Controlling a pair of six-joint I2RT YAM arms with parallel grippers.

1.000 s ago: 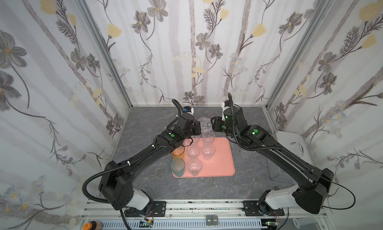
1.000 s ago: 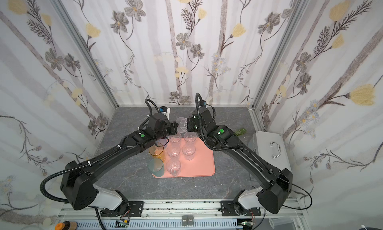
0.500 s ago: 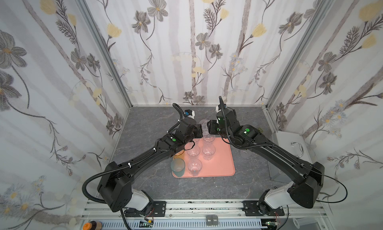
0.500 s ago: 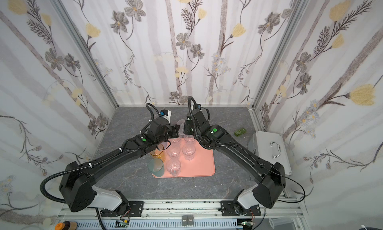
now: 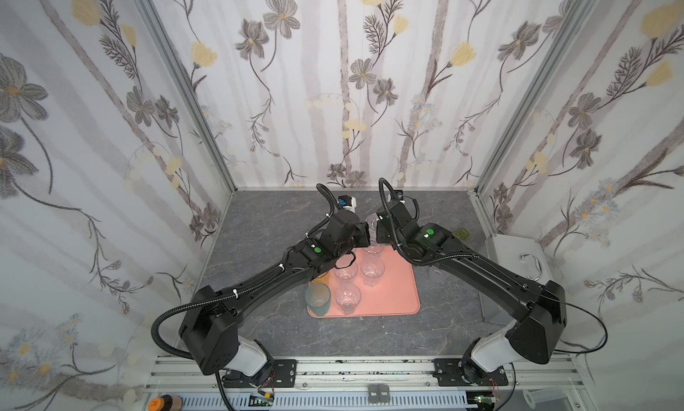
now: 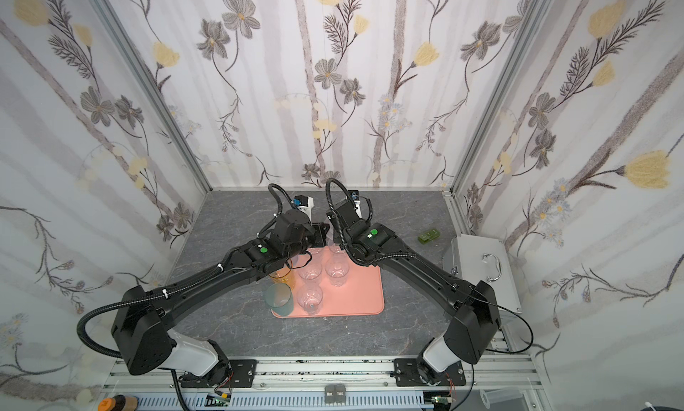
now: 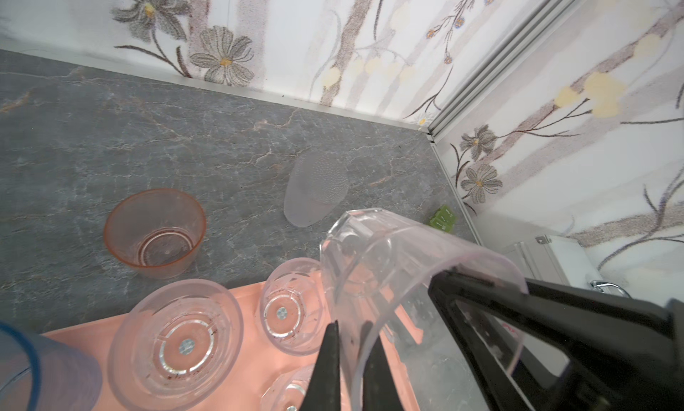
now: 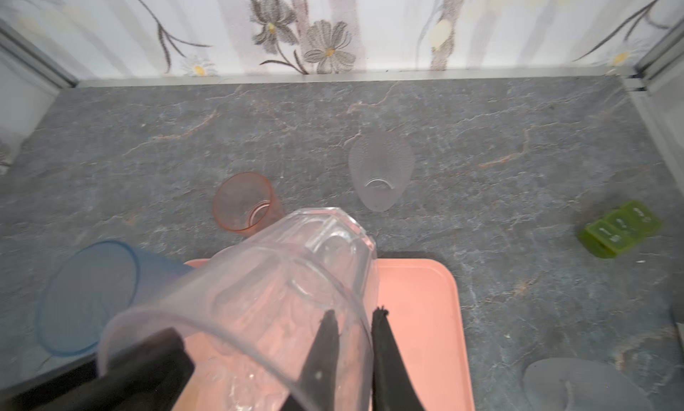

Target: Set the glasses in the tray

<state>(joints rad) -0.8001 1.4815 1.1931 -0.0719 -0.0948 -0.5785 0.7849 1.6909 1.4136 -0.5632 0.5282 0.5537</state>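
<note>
A clear glass (image 7: 388,264) (image 8: 296,264) hangs tilted over the far end of the salmon-pink tray (image 5: 399,294) (image 6: 366,294). Both grippers hold it. My left gripper (image 7: 351,327) is shut on one side of its rim wall, and my right gripper (image 8: 353,313) is shut on the opposite side. In both top views the two grippers meet at the tray's far edge, left gripper (image 5: 364,233) and right gripper (image 5: 379,231). On the tray stand a teal glass (image 5: 317,298), an amber glass (image 6: 283,276) and three clear glasses (image 5: 348,298).
Off the tray stand a pink-red glass (image 7: 155,233) (image 8: 244,201), a frosted glass (image 7: 314,188) (image 8: 381,176) and another frosted glass (image 8: 581,383). A blue glass (image 8: 89,298) is at the tray's far left corner. A green block (image 8: 622,227) and a grey metal box (image 5: 518,264) lie to the right.
My right arm has swung left to the clear glass that the left gripper holds, and its jaws have closed on the rim. The left gripper has stayed shut on the glass.
</note>
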